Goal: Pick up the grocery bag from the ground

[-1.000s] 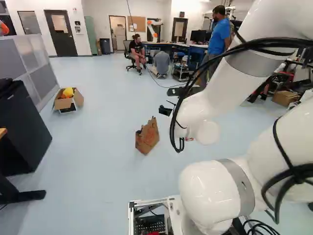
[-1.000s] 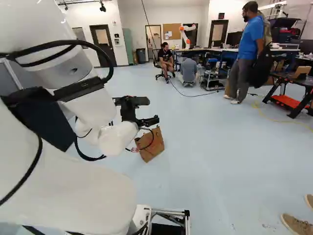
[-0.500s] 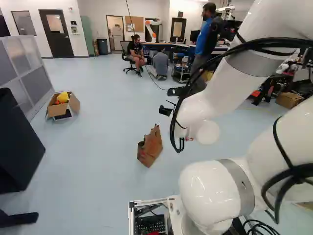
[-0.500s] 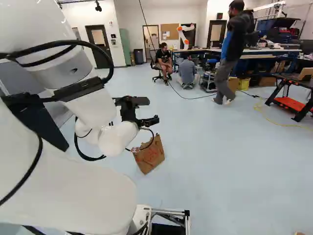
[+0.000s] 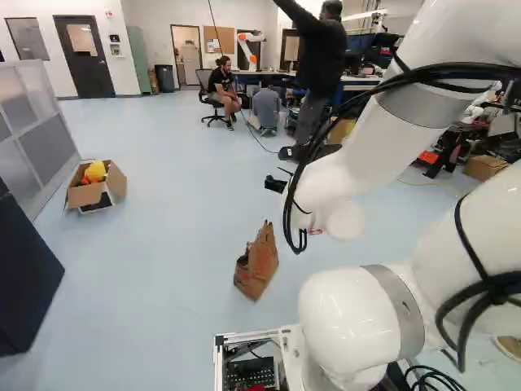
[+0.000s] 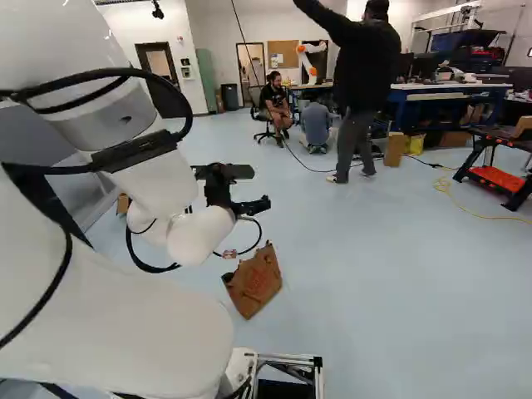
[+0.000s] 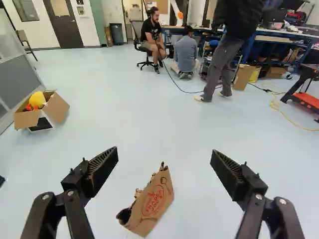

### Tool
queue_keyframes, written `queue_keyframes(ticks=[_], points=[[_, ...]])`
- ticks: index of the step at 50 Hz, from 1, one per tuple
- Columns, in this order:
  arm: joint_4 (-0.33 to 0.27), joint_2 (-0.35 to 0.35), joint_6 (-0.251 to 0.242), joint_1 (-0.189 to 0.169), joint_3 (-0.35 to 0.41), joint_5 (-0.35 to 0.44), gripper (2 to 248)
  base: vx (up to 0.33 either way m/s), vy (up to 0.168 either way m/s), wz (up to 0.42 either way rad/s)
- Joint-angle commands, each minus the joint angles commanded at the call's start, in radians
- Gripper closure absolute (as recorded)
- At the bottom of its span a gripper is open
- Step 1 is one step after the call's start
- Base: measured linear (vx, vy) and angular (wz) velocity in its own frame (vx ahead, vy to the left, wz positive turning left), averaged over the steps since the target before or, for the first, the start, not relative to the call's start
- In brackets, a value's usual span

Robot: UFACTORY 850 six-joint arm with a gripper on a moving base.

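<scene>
The brown paper grocery bag (image 5: pixel 256 262) stands tilted on the floor, its top edge ragged, in the left base view left of my arm's wrist. In the right base view the bag (image 6: pixel 253 283) is below my black gripper (image 6: pixel 249 207), whose fingertips I can make out there. Seen from the wrist, my gripper (image 7: pixel 164 152) is open, its two fingers wide apart with nothing between them. The bag (image 7: pixel 152 201) shows in the gap between the fingers but lies lower, on the floor, apart from both. Red print marks its side.
An open cardboard box (image 5: pixel 107 194) with yellow and red things stands by a grey partition (image 5: pixel 37 134). A black cabinet (image 5: pixel 24 277) is at the left. Farther off are blue workbenches, another robot (image 6: pixel 309 62) and a red-shelved cart (image 6: pixel 499 176). A cable crosses the floor.
The base has moved forward and turned slightly; the bag appears nearer and lower in the base views, still on the floor. My arm holds its pose and the black cabinet has slid toward the left edge.
</scene>
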Motion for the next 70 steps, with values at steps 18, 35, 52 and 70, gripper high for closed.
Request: queue_keyframes(ticks=[18, 35, 52, 70], points=[[0.000, 0.000, 0.000, 0.000, 0.000, 0.000, 3, 0.213, 0.113, 0.001], [0.000, -0.005, 0.000, 0.000, -0.005, 0.000, 3, 0.138, 0.026, -0.005], [0.000, -0.052, 0.000, 0.000, -0.012, 0.000, 3, -0.001, 0.000, 0.000], [0.000, -0.224, 0.000, 0.000, -0.076, -0.078, 3, 0.000, 0.000, 0.000]])
